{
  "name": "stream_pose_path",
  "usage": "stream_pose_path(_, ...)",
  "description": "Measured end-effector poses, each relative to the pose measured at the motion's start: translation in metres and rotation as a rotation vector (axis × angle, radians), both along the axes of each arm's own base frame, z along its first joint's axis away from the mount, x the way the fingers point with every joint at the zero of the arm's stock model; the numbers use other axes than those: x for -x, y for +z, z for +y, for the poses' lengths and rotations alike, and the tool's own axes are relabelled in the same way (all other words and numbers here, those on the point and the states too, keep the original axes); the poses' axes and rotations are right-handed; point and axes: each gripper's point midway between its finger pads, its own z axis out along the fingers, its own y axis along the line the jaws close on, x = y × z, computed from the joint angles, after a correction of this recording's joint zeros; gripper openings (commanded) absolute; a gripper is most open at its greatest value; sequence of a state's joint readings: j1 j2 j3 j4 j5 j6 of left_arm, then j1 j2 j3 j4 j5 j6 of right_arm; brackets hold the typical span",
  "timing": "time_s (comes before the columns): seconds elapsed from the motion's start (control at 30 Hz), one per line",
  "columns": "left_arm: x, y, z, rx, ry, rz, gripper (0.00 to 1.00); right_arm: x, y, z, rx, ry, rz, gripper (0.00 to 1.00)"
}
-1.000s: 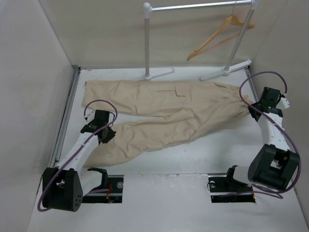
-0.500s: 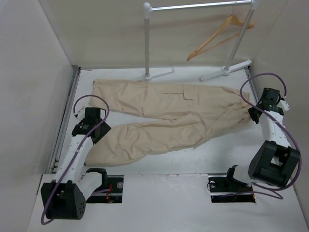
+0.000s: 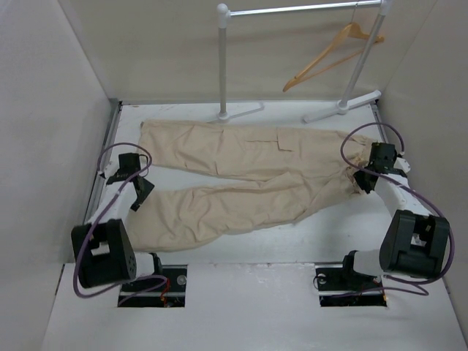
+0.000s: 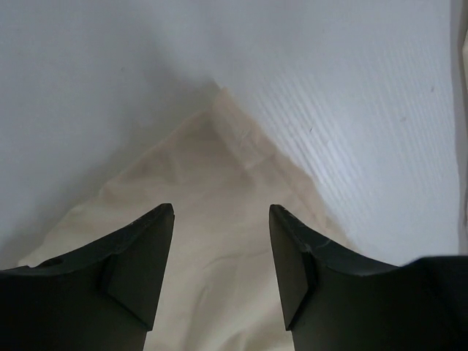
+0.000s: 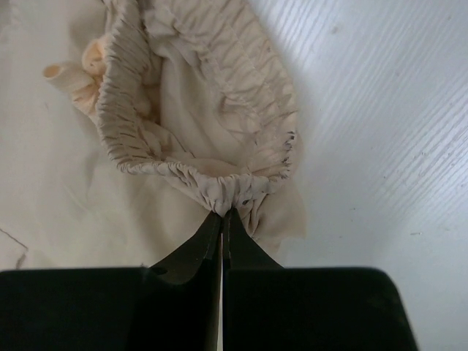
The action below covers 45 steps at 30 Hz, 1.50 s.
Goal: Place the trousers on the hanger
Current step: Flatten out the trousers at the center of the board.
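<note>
The beige trousers [image 3: 241,157] lie spread flat across the table, waist to the right and leg ends to the left. Over the near leg's left end hovers my left gripper [image 3: 139,194], open; in the left wrist view its jaws [image 4: 219,208] stand apart above the cloth [image 4: 219,161] with nothing between them. My right gripper [image 3: 360,183] is at the waist, and the right wrist view shows it [image 5: 223,213] shut on the gathered elastic waistband [image 5: 205,117]. The light-wood hanger [image 3: 329,58] hangs by its hook from the rail at the back right, far from both grippers.
The white garment rail [image 3: 292,9] stands at the back, its two posts and two feet [image 3: 344,104] resting on the table just behind the trousers. White walls close in the left, back and right. Bare white table [image 3: 329,234] shows in front of the trousers.
My left gripper opened, let go of the trouser leg and swung back to the left. The right gripper, still shut on the waistband, moved left and the waist bunched inward.
</note>
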<state>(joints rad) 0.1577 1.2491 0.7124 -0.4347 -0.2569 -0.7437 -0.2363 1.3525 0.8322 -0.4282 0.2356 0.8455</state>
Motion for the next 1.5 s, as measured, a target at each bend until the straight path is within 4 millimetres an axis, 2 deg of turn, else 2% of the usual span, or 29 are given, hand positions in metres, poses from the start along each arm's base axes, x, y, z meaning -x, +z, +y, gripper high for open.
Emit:
stream_pose_path(0.03, -0.008, -0.004, 0.003, -0.002, 0.005, 0.01, 0.43, 0.002, -0.004, 0.002, -0.003, 0.003, 0.006, 0.0)
stream_pose_path(0.1, -0.023, -0.014, 0.008, -0.005, 0.017, 0.031, 0.24, 0.004, -0.007, 0.005, -0.008, 0.007, 0.006, 0.0)
stream_pose_path(0.17, -0.032, -0.024, 0.014, -0.008, 0.033, 0.053, 0.11, 0.004, -0.005, 0.005, -0.007, 0.005, -0.005, 0.0)
stream_pose_path(0.27, -0.044, -0.031, 0.025, -0.021, 0.057, 0.074, 0.04, 0.003, 0.0, 0.002, -0.004, -0.004, -0.024, 0.0)
stream_pose_path(0.37, -0.063, -0.021, 0.041, -0.042, 0.092, 0.053, 0.02, 0.006, 0.0, -0.007, -0.008, -0.035, -0.027, 0.0)
stream_pose_path(0.47, -0.097, 0.0, 0.066, -0.063, 0.139, -0.012, 0.02, 0.01, 0.008, -0.021, 0.003, -0.077, -0.028, 0.0)
stream_pose_path(0.6, -0.139, 0.024, 0.092, -0.095, 0.18, -0.086, 0.03, -0.001, 0.038, -0.029, 0.035, -0.074, -0.063, 0.0)
stream_pose_path(0.67, -0.158, 0.029, 0.101, -0.104, 0.187, -0.102, 0.07, -0.007, 0.054, -0.032, 0.062, -0.068, -0.086, 0.0)
stream_pose_path(0.73, -0.172, 0.029, 0.105, -0.107, 0.188, -0.109, 0.15, -0.008, 0.065, -0.036, 0.091, -0.063, -0.095, 0.0)
stream_pose_path(0.8, -0.18, 0.026, 0.107, -0.108, 0.185, -0.108, 0.28, -0.008, 0.069, -0.039, 0.109, -0.061, -0.092, 0.0)
stream_pose_path(0.9, -0.178, 0.025, 0.1, -0.107, 0.173, -0.093, 0.44, -0.007, 0.062, -0.039, 0.11, -0.059, -0.067, 0.0)
stream_pose_path(0.97, -0.178, 0.031, 0.091, -0.111, 0.155, -0.104, 0.47, -0.007, 0.053, -0.034, 0.106, -0.05, -0.045, 0.0)
stream_pose_path(1.03, -0.168, 0.041, 0.073, -0.11, 0.124, -0.118, 0.48, -0.009, 0.045, -0.024, 0.099, -0.024, -0.028, 0.0)
stream_pose_path(1.1, -0.146, 0.057, 0.054, -0.108, 0.092, -0.14, 0.46, -0.01, 0.04, -0.014, 0.091, -0.003, -0.024, 0.0)
stream_pose_path(1.17, -0.115, 0.074, 0.037, -0.099, 0.072, -0.185, 0.4, -0.012, 0.039, -0.006, 0.086, 0.015, -0.03, 0.0)
stream_pose_path(1.27, -0.049, 0.084, 0.031, -0.089, 0.101, -0.223, 0.36, -0.016, 0.041, 0.003, 0.082, 0.035, -0.058, 0.0)
stream_pose_path(1.33, -0.006, 0.076, 0.034, -0.082, 0.148, -0.216, 0.36, -0.019, 0.046, 0.008, 0.08, 0.048, -0.086, 0.0)
stream_pose_path(1.4, 0.03, 0.054, 0.036, -0.067, 0.193, -0.161, 0.41, -0.022, 0.05, 0.012, 0.077, 0.06, -0.114, 0.0)
stream_pose_path(1.5, 0.06, 0.02, 0.031, -0.022, 0.22, -0.069, 0.47, -0.027, 0.054, 0.017, 0.065, 0.071, -0.148, 0.0)
